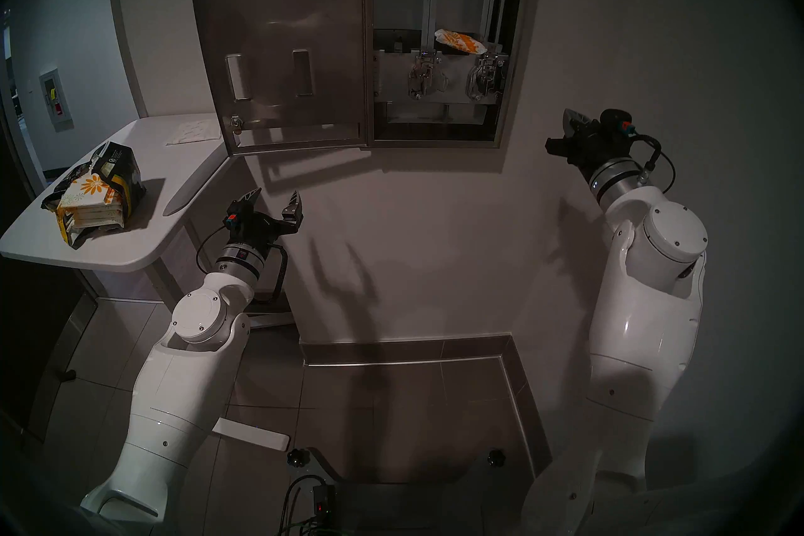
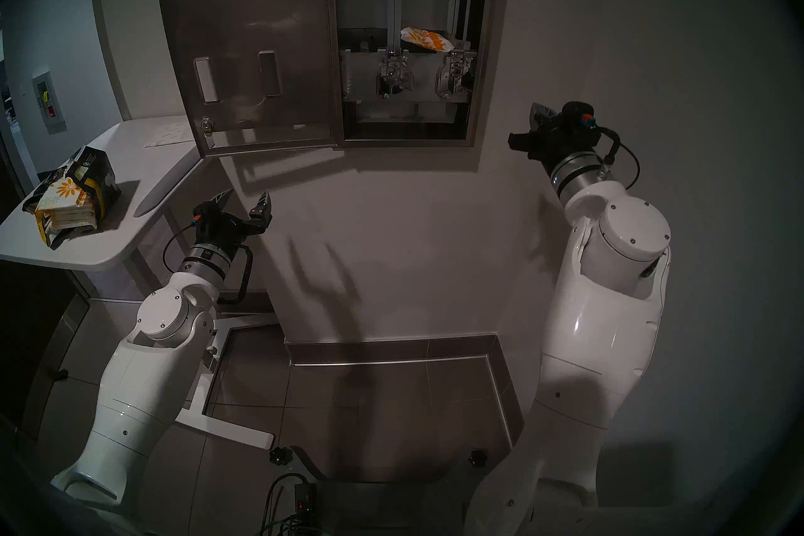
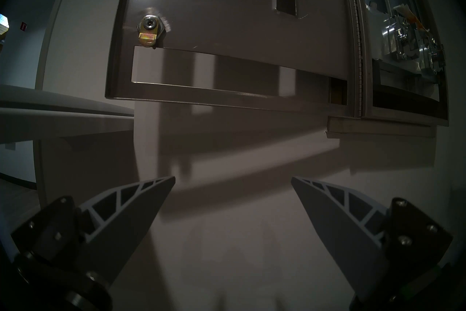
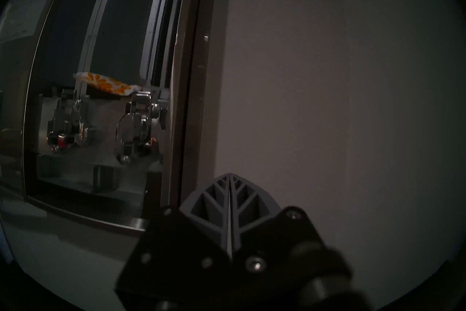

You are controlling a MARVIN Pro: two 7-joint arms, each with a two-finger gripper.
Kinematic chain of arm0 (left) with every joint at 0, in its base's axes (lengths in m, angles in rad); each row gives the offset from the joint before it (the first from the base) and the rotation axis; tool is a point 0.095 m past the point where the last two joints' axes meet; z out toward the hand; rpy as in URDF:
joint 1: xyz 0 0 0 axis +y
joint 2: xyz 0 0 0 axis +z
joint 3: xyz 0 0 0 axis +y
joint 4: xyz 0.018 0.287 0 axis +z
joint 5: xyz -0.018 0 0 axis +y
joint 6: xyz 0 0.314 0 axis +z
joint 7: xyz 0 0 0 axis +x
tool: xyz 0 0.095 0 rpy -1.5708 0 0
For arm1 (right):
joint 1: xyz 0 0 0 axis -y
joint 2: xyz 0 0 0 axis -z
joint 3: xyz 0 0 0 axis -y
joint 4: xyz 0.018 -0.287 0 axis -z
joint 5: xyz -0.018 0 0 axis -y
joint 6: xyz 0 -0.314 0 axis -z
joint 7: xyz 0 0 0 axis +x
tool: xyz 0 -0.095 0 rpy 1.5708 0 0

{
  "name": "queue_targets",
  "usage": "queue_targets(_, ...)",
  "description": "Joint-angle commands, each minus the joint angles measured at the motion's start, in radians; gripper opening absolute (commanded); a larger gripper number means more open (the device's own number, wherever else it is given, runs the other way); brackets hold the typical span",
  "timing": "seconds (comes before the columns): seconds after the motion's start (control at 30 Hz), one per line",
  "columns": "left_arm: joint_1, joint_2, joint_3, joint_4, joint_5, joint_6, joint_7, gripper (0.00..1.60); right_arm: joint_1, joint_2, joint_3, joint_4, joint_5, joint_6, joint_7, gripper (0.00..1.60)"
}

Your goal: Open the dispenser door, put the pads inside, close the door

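Brushed-steel dispenser [image 1: 517, 43]: hinged door [image 1: 287, 56] swung open. One daisy-print pad [image 1: 460, 41] lodged inside, up-left of empty, pinched-together right gripper [image 1: 570, 121]. Left gripper [image 1: 275, 198] spread, empty – remaining pads [image 1: 89, 200] bagged on white table [image 1: 130, 256] to its left. Closing pending.

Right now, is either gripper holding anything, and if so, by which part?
Nothing is held. The left gripper is open and empty below the door; the right gripper is shut on nothing, beside the dispenser.
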Motion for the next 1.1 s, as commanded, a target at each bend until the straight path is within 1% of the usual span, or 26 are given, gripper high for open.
queue_targets(0.0,-0.011,0.002,-0.004,-0.012,0.000,0.002,0.002,1.60,-0.109,0.037,-0.052,-0.037,0.064,-0.017,-0.103,0.56)
queue_targets(0.03,-0.011,0.002,-0.004,-0.012,0.000,0.002,0.002,1.60,-0.115,0.038,-0.057,-0.037,0.068,-0.020,-0.113,0.64)
queue_targets(0.07,-0.011,0.002,-0.004,-0.012,0.000,0.003,0.002,1.60,-0.121,0.037,-0.060,-0.037,0.073,-0.025,-0.123,0.67)
queue_targets(0.13,-0.011,0.002,-0.005,-0.013,0.001,0.003,0.002,1.60,-0.128,0.036,-0.066,-0.039,0.079,-0.031,-0.137,0.79)
queue_targets(0.2,-0.011,0.001,-0.005,-0.013,0.001,0.003,0.002,1.60,-0.134,0.036,-0.070,-0.037,0.085,-0.034,-0.146,0.93)
queue_targets(0.23,-0.011,0.001,-0.005,-0.013,0.001,0.004,0.002,1.60,-0.137,0.036,-0.070,-0.036,0.087,-0.037,-0.149,1.04)
queue_targets(0.27,-0.011,0.001,-0.005,-0.013,0.001,0.004,0.002,1.60,-0.140,0.036,-0.071,-0.034,0.091,-0.038,-0.151,1.09)
queue_targets(0.33,-0.011,0.001,-0.005,-0.013,0.001,0.004,0.002,1.60,-0.145,0.036,-0.073,-0.032,0.095,-0.042,-0.157,1.24)
queue_targets(0.37,-0.011,0.001,-0.005,-0.013,0.001,0.004,0.002,1.60,-0.147,0.036,-0.074,-0.032,0.099,-0.043,-0.161,1.36)
queue_targets(0.43,-0.011,0.001,-0.005,-0.013,0.001,0.004,0.002,1.60,-0.150,0.036,-0.076,-0.031,0.102,-0.045,-0.167,1.52)
queue_targets(0.47,-0.011,0.001,-0.005,-0.013,0.001,0.004,0.002,1.60,-0.153,0.037,-0.078,-0.031,0.105,-0.047,-0.171,1.54)
queue_targets(0.5,-0.011,0.001,-0.005,-0.013,0.001,0.004,0.002,1.60,-0.155,0.037,-0.079,-0.030,0.106,-0.049,-0.173,1.60)
queue_targets(0.77,-0.011,0.000,-0.006,-0.013,0.002,0.004,0.001,1.60,-0.157,0.037,-0.085,-0.018,0.116,-0.055,-0.169,1.60)
queue_targets(1.07,-0.011,-0.001,-0.007,-0.013,0.003,0.005,0.001,1.60,-0.167,0.040,-0.094,-0.012,0.146,-0.058,-0.189,1.60)
